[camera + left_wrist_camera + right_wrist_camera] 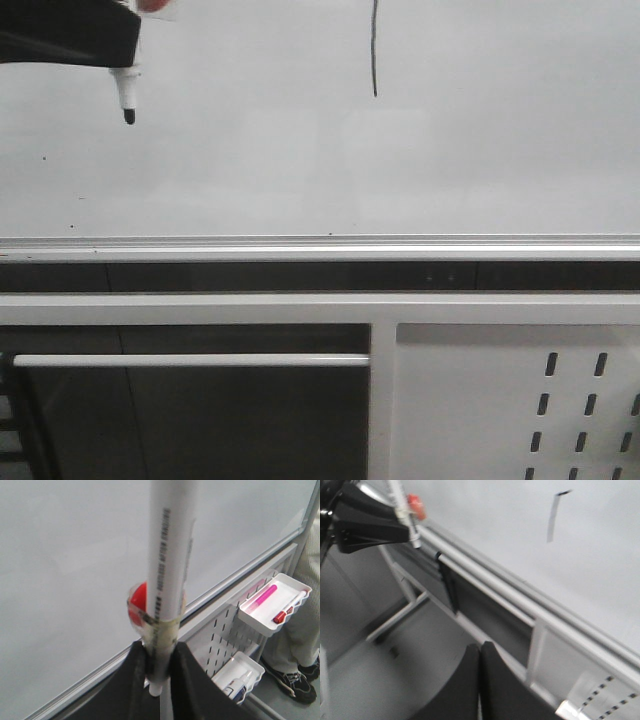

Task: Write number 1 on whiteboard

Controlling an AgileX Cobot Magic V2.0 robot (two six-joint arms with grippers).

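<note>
The whiteboard (300, 160) fills the upper front view, with its silver edge rail (320, 245) below. A thin black vertical stroke, the number 1 (375, 50), runs down from the top edge right of centre; it also shows in the right wrist view (552, 517). My left gripper (100, 35) at the top left is shut on a white marker pen (167, 575), its black tip (129, 115) pointing down, off to the left of the stroke. In the left wrist view the left gripper (160, 657) clamps the pen's taped lower end. My right gripper (480, 652) is shut and empty, outside the front view.
A white metal panel with slotted holes (520, 400) sits under the board at the right. Two white trays (272, 602) hang on it with pink and red markers and a bottle (240, 682). A person's leg and shoe (295, 680) stand at the far right.
</note>
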